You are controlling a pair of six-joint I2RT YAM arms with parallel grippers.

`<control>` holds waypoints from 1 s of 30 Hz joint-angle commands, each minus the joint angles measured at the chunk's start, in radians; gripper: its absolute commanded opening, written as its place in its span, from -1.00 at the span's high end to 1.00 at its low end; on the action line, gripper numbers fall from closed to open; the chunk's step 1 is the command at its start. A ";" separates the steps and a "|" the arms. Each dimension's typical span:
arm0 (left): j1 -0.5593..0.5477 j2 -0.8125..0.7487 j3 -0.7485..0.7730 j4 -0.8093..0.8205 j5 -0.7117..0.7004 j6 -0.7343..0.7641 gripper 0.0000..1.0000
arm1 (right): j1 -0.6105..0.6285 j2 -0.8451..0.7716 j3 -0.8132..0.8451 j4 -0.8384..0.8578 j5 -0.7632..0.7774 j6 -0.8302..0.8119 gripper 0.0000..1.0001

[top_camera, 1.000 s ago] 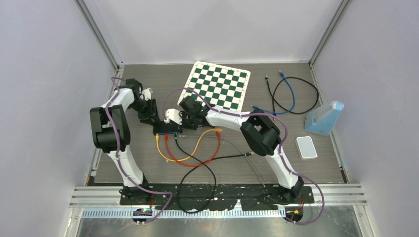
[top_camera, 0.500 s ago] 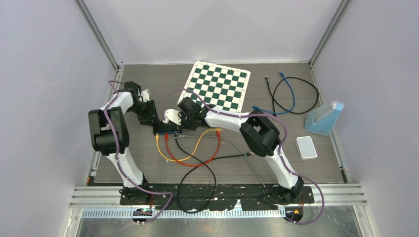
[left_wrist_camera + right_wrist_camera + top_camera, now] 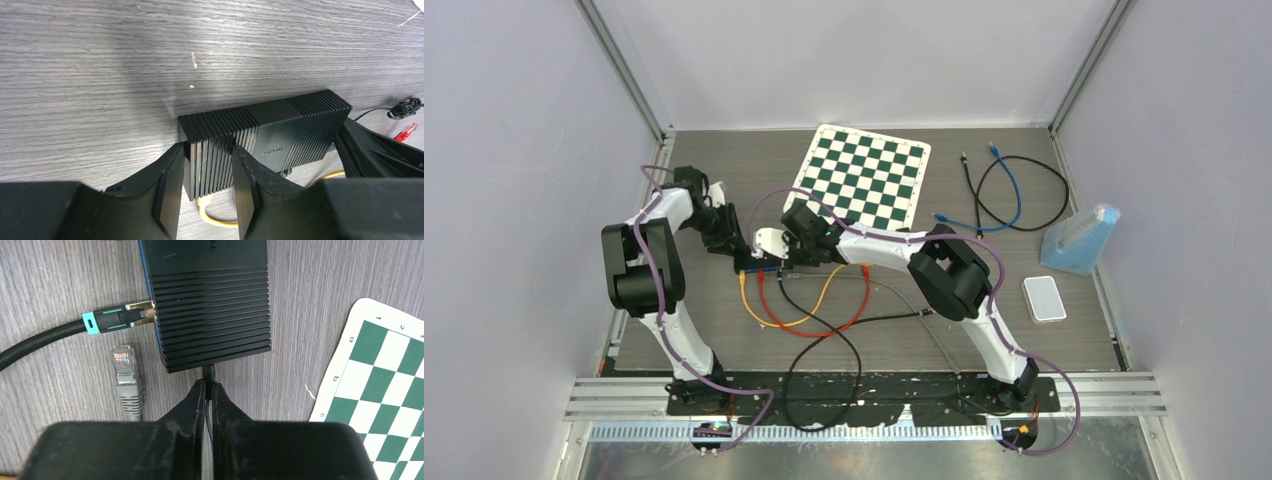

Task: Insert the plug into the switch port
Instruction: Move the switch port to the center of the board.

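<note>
Your left tool (image 3: 206, 170) clamps one end of the switch (image 3: 280, 130). Your right tool (image 3: 205, 390) is pinched shut at the other end. The grey plug (image 3: 125, 367) lies loose on the surface (image 3: 60, 280) beside the ports.

Switch (image 3: 212, 315) cut off by top edge in rt wrist view; black cable (image 3: 40, 342) runs off left; switch front hidden in left wrist view.

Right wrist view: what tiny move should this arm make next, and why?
Probably a short push straight ahead. The right gripper is shut on the thin black plug, whose tip sits at the end face of the black ribbed switch, and the left gripper braces that switch's other end.
</note>
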 commanded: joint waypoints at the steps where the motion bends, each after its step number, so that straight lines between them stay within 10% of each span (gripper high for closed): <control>1: -0.067 -0.011 -0.039 -0.034 0.302 -0.087 0.21 | 0.099 -0.081 0.012 0.365 -0.129 -0.036 0.90; 30: -0.086 -0.056 0.008 -0.060 0.221 -0.122 0.22 | 0.119 -0.085 -0.010 0.466 -0.163 0.068 0.90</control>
